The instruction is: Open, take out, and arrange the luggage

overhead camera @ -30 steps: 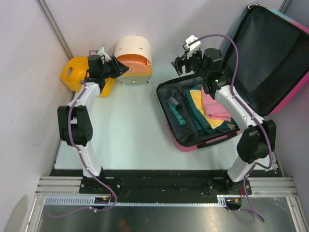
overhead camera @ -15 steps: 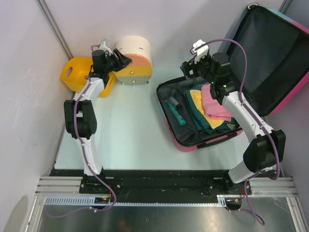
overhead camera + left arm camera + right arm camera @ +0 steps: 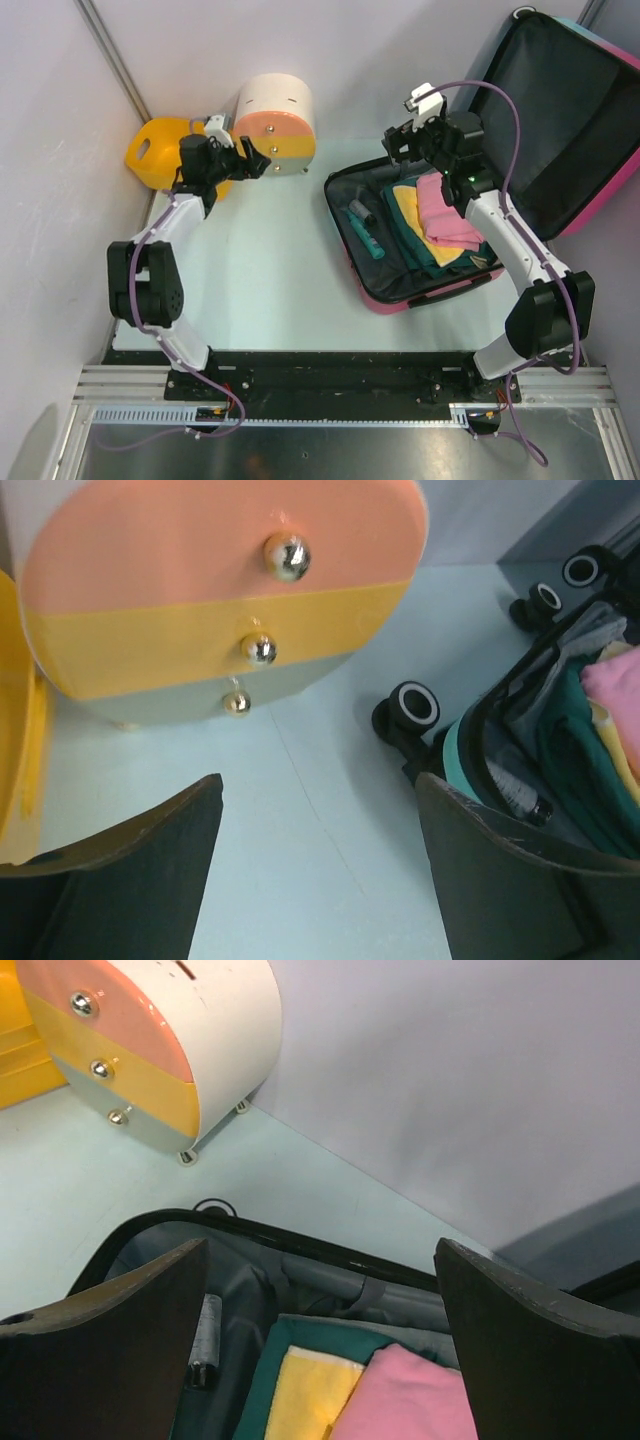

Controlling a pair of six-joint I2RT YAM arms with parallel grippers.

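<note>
While my right pincer [image 3: 397, 143] has edged over the far rim of the luggage [image 3: 560, 120], which lies open at the right of the worktop [image 3: 270, 280] with folded clothes [image 3: 445, 215] inside, my left pincer [image 3: 255, 160] has shifted before the drawer box [image 3: 275, 115]. Both pincers stand apart, empty; unpacking seemingly has not begun.
</note>
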